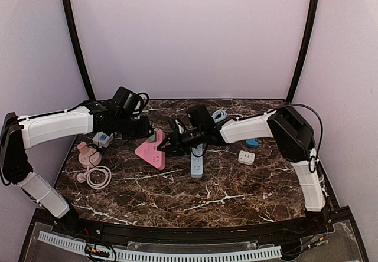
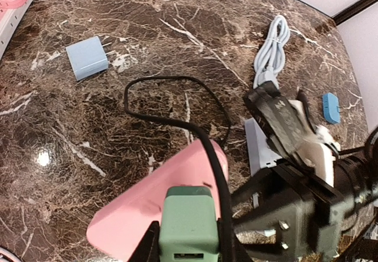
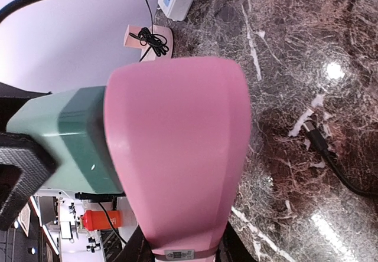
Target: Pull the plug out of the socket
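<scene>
Back-left on the bench [image 1: 236, 191], our left claw [image 1: 147, 133] is clenched on the one green plug [image 2: 188, 220], right claw [image 1: 164, 146] grasping the one pink socket [image 1: 151, 151]; we've got open room toward the near edge.

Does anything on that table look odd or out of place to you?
Only the pink power strip: it looks tilted rather than flat, pinched at one end by the right gripper, while the left gripper clamps the green plug stuck in it. The blue power strip beside it lies flat. Nothing looks damaged.
</scene>
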### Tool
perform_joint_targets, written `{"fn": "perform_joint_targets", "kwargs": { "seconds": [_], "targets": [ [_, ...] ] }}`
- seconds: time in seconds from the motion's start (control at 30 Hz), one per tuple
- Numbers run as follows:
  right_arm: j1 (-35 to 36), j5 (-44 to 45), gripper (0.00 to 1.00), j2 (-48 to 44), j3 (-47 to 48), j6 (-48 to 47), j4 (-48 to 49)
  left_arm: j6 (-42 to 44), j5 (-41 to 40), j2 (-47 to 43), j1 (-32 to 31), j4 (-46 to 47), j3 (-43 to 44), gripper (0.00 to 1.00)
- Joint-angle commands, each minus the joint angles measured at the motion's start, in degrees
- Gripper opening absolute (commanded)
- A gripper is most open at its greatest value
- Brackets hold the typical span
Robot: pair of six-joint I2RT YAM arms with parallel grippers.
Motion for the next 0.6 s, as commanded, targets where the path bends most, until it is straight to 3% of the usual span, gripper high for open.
{"fn": "perform_joint_targets", "kwargs": {
  "seconds": [0.0,0.27,0.57],
  "targets": [
    [-2.0,7.01,0.01,2.15,-0.17,2.5,-5.3,2.33,4.68,-6.57,-0.98,2.66,-1.81,0.0],
    [-2.02,7.49,0.0,2.1,0.42,2.36,-6.14,2.27,4.71,-8.33,-1.17,3.24,-3.89,0.0],
    [-1.99,7.05,0.02,-0.17,-3.55,1.3,-4.28,0.63,-2.68,-11.66,2.91,-2.87,-1.93,0.0]
  ]
}}
